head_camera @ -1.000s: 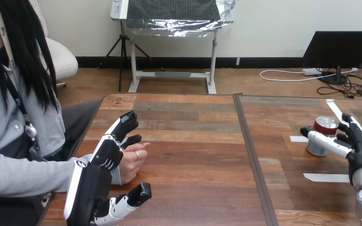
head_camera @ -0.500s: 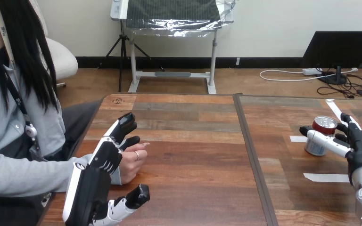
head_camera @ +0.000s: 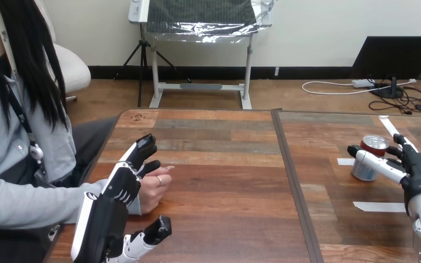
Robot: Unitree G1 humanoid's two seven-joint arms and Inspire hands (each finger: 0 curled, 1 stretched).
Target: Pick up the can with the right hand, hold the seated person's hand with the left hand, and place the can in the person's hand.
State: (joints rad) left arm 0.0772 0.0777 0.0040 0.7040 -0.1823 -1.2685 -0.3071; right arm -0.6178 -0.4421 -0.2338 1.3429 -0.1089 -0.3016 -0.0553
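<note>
Wooden tabletop [head_camera: 225, 181], with the can [head_camera: 363, 172] at its right side between the right hand's [head_camera: 419, 172] open thumb and fingers [head_camera: 404, 147], not yet gripped, and the left hand [head_camera: 121, 186] straight-fingered beside the person's hand [head_camera: 152, 193], apparently ready to hold it.

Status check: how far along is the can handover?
Done: the right hand is open around the can, thumb across its front, fingers behind. In hand: the left hand lies alongside the person's hand, fingers straight, not curled round it. Left: grip the can, grasp that hand, carry the can across the table and place it there. Whether the can is lifted yet, I cannot tell.
</note>
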